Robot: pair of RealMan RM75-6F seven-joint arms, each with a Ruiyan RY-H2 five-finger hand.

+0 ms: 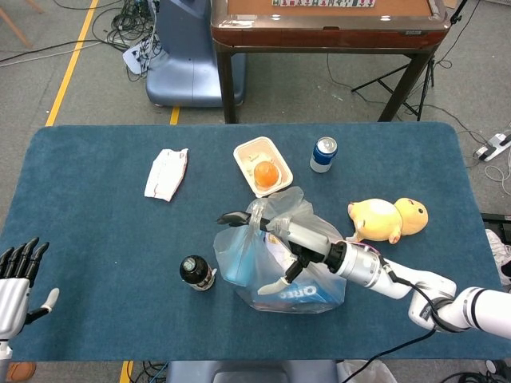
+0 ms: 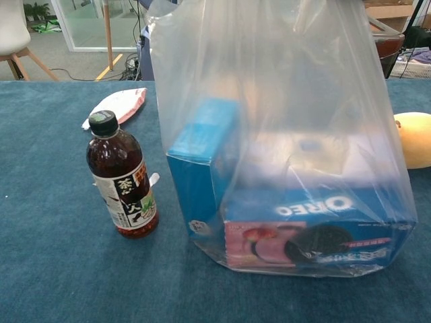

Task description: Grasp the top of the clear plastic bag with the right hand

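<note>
The clear plastic bag (image 1: 243,263) stands at the front middle of the blue table, next to a dark drink bottle (image 1: 196,272). It holds an Oreo box (image 2: 316,229) and a blue carton (image 2: 202,155). My right hand (image 1: 291,238) lies over the bag's crumpled top with its fingers spread. One finger points left past the top and the thumb hangs down the bag's front. I see no closed grip on the plastic. In the chest view the bag (image 2: 283,101) fills the middle and right of the frame and the hand is out of sight. My left hand (image 1: 14,279) rests open at the table's front left corner.
A yellow plush toy (image 1: 391,219) lies right of the bag, close to my right forearm. Behind the bag sit a tray with an orange (image 1: 262,165) and a blue can (image 1: 323,154). A white packet (image 1: 167,173) lies at the back left. The bottle (image 2: 122,176) stands just left of the bag.
</note>
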